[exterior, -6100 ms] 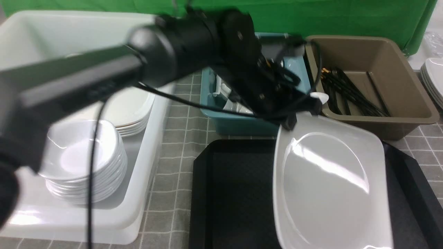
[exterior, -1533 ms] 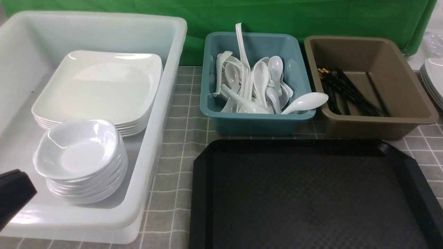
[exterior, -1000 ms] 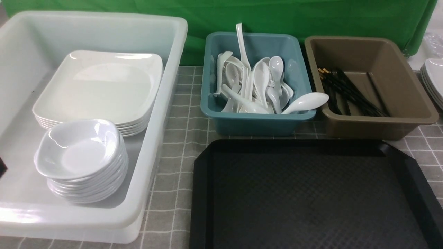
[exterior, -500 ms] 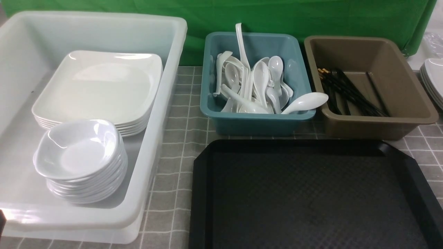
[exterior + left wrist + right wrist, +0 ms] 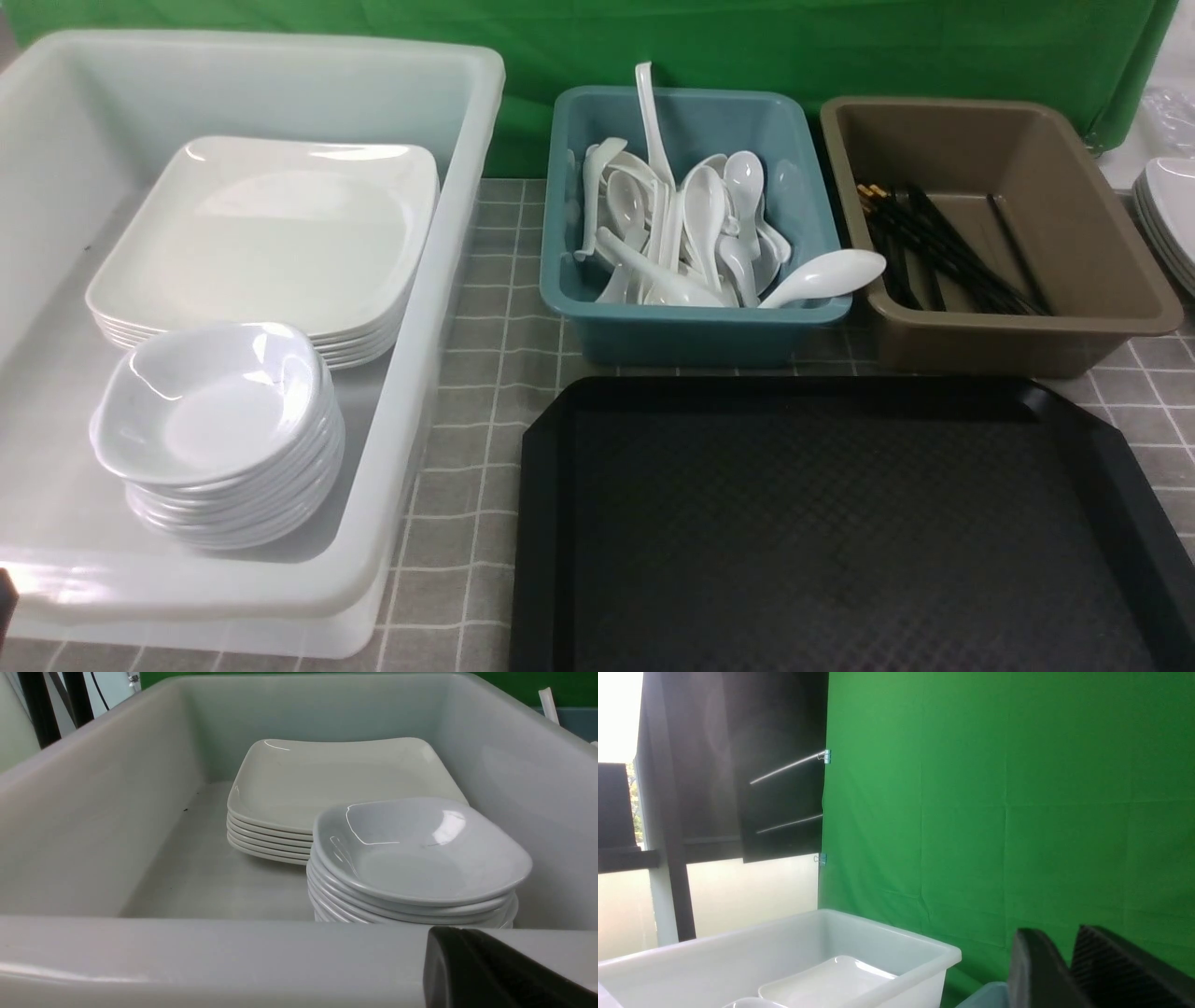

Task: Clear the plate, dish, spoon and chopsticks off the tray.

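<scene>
In the teal tub [image 5: 560, 224], the spoon [image 5: 822, 277] points bowl-right over the rim; right hand [image 5: 1069, 961] partly open.

We see little of our own body: the left gripper [image 5: 495, 975] shows as a smooth matte black finger with a rounded edge, and the right gripper [image 5: 1069, 966] as two black fingers [image 5: 1115, 966], one with a finely ribbed, textured face
</scene>
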You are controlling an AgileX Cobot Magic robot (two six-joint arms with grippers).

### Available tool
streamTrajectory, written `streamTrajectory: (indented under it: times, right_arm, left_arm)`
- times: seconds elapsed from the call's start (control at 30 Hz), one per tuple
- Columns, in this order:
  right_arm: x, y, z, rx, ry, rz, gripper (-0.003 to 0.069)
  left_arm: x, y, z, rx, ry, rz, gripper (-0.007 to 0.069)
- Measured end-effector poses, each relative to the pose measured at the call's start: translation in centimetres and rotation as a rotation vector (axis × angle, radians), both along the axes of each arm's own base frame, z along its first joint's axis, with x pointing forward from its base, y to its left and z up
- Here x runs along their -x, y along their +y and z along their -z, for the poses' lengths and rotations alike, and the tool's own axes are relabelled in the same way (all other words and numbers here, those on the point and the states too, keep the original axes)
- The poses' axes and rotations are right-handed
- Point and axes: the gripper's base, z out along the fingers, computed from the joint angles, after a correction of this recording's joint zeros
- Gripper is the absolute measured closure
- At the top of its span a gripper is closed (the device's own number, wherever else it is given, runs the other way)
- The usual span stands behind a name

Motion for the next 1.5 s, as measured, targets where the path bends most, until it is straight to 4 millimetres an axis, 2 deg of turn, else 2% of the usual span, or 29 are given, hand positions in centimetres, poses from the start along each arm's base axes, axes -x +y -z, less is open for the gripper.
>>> streamTrajectory:
  times: [0.57, 0.9, 1.1, 1.2, 1.3, 1.4, 1.5]
  right_arm:
    - [0.0, 0.0, 0.0, -0.001, 0.001, 0.0, 0.0459]
    - [0.4, 0.6, 0.2, 0.014, 0.021, -0.078, 0.0442]
    - [0.2, 0.7, 1.3, 0.068, 0.082, -0.078, 0.044]
    - [-0.1, 0.7, 3.3, 0.106, 0.119, -0.016, 0.0435]
    - [-1.3, 0.7, 6.5, 0.16, 0.196, 0.139, 0.0426]
    - [-2.7, 0.2, 11.9, 0.234, 0.346, 0.318, 0.0424]
    - [-3.1, -0.3, 16.1, 0.275, 0.458, 0.416, 0.0424]
  left_arm:
    - [0.0, 0.0, 0.0, 0.0, 0.0, 0.0, 0.0622]
    - [0.0, 0.0, 0.0, 0.0, 0.0, 0.0, 0.0622]
    - [0.0, 0.0, 0.0, -0.002, 0.0, 0.0, 0.0622]
    - [0.0, 0.0, 0.0, -0.002, 0.0, 0.0, 0.0622]
    - [0.0, 0.0, 0.0, -0.002, 0.0, 0.0, 0.0622]
    - [0.0, 0.0, 0.0, -0.005, 0.0, 0.0, 0.0622]
    - [0.0, 0.0, 0.0, -0.008, 0.001, 0.0, 0.0622]
